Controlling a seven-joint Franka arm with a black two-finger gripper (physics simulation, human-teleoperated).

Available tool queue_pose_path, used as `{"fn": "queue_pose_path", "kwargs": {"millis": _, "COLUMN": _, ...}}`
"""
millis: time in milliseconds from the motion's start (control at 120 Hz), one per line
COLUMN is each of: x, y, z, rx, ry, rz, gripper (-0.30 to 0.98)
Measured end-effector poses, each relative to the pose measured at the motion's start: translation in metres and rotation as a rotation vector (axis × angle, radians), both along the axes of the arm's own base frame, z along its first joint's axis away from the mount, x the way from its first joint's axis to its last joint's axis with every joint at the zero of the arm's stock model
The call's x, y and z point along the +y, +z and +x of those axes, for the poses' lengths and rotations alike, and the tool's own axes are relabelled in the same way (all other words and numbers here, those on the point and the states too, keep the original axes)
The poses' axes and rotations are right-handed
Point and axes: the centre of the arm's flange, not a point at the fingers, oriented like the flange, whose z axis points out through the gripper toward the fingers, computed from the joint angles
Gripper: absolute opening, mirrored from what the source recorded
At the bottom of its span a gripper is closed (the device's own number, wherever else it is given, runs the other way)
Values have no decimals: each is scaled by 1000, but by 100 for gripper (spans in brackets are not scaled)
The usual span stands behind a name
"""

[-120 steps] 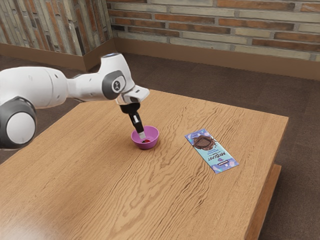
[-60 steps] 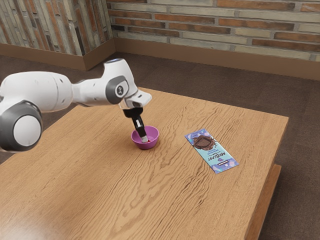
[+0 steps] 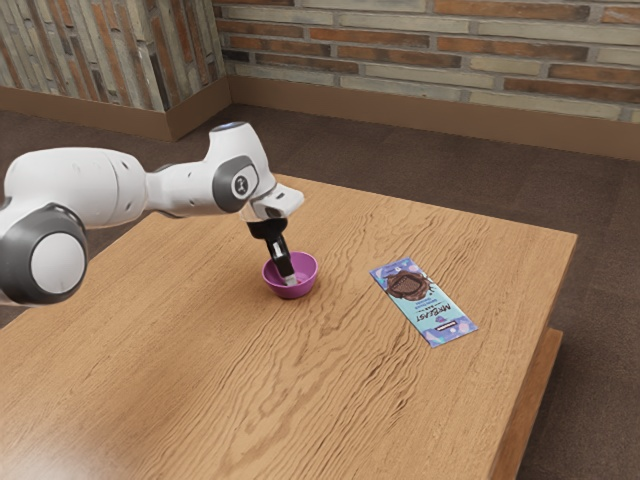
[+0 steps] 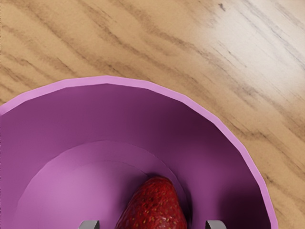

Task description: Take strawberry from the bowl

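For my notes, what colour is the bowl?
Purple-pink; the bowl shows best in the wrist view.

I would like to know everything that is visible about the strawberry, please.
The strawberry is dark red, slightly glossy, dotted with small pale seeds, and narrows to a rounded tip. It lies in the purple bowl, on the bottom, close to the wall. The open gripper has a fingertip on either side, apparently without touching it.
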Motion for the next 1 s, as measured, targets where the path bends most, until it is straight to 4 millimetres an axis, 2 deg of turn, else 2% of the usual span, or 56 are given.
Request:
{"fn": "queue_pose_path", "kwargs": {"millis": 408, "x": 1, "y": -9, "z": 3, "rx": -11, "ry": -2, "rz": -2, "gripper": 21}}
{"fn": "queue_pose_path", "kwargs": {"millis": 683, "x": 1, "y": -17, "z": 4, "rx": -16, "ry": -2, "rz": -1, "gripper": 13}}
{"fn": "queue_pose_path", "kwargs": {"millis": 858, "x": -5, "y": -17, "z": 3, "rx": -26, "ry": -13, "rz": 20, "gripper": 3}}
{"fn": "queue_pose_path", "kwargs": {"millis": 908, "x": -5, "y": -9, "z": 1, "rx": -35, "ry": -15, "rz": 32, "gripper": 1}}
{"fn": "queue_pose_path", "kwargs": {"millis": 1000, "x": -1, "y": 25, "z": 0, "rx": -76, "ry": -10, "rz": 57, "gripper": -2}}
